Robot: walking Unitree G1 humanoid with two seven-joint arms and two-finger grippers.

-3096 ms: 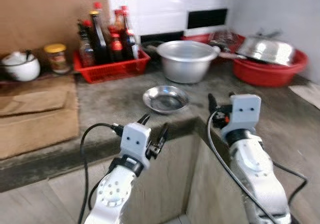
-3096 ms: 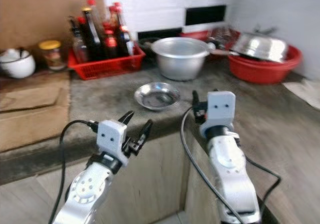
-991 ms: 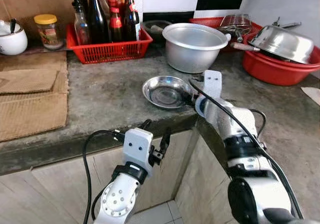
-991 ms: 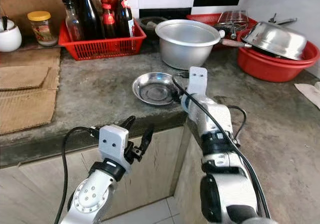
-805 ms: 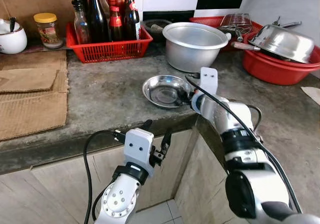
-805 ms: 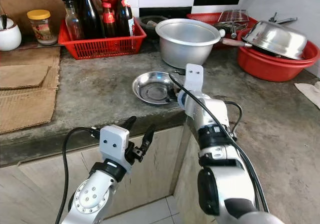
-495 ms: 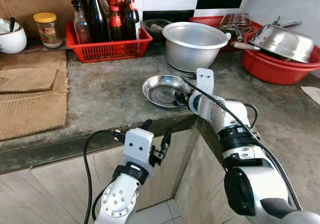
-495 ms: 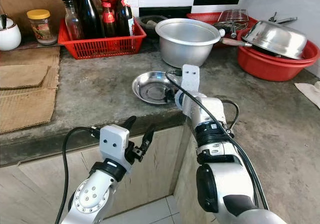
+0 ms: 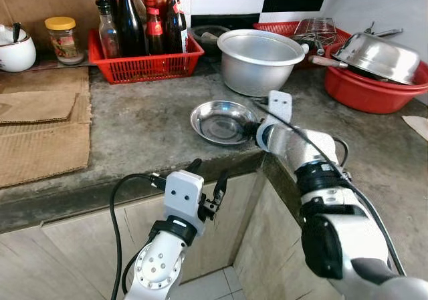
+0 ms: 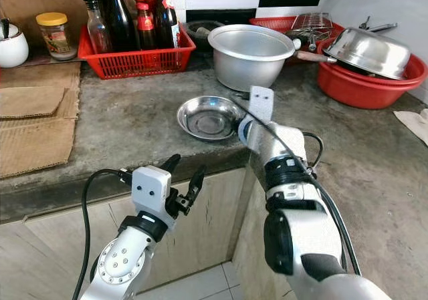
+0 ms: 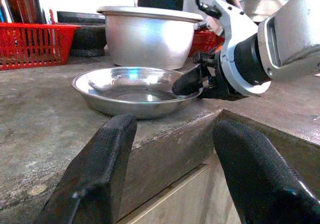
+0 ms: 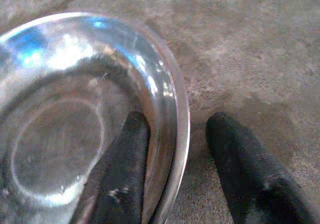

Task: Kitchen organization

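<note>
A small shallow steel bowl (image 9: 221, 121) sits on the grey concrete counter (image 9: 140, 129), close to its front edge. My right gripper (image 12: 175, 124) is open at the bowl's right rim (image 12: 177, 99). One black finger (image 12: 127, 149) lies inside the bowl and the other finger (image 12: 235, 154) rests outside on the counter, so the rim runs between them. My left gripper (image 9: 207, 172) hangs open and empty at the counter edge, in front of the cabinet. The left wrist view looks across the counter at the bowl (image 11: 132, 89) and the right gripper (image 11: 192, 82).
Behind the bowl stands a large aluminium pot (image 9: 257, 59). A red basket of bottles (image 9: 144, 63) is at the back left, with a jar (image 9: 61, 38) and flattened cardboard (image 9: 40, 126) beyond it. A red basin holding an upturned steel bowl (image 9: 374, 89) is at the right.
The view has closed in on the counter. My right arm reached forward from the counter edge to the bowl's rim, then edged slightly right. The left gripper stayed where it was.
</note>
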